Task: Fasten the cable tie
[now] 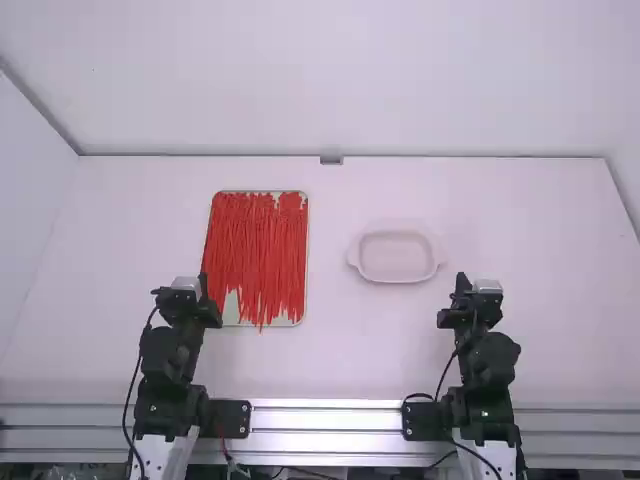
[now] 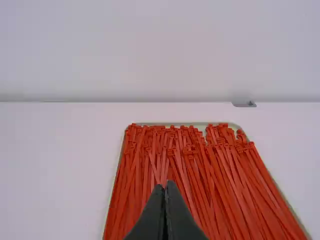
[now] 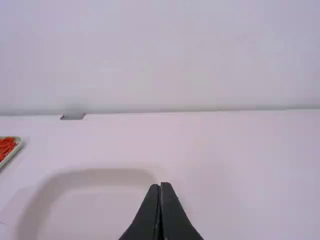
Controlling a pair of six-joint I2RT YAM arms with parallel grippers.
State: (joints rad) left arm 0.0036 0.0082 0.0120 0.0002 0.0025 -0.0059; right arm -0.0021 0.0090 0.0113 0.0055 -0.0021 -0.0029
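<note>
Black left gripper (image 2: 165, 186), black right gripper (image 3: 160, 185) — both pinched shut, empty; left must open, tease one red plastic cable tie (image 1: 262, 300) loose.

Left arm (image 1: 172, 355) and right arm (image 1: 485, 365) both show black housings, pale grey caps and looping black cables, with left gripper (image 2: 165, 185) and right gripper (image 3: 160, 185) dark, tapered wedges.

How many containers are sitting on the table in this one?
2: a flat rectangular tray piled with red plastic cable ties, left of centre, and a white oval two-handled dish to its right. None appears hidden.
</note>
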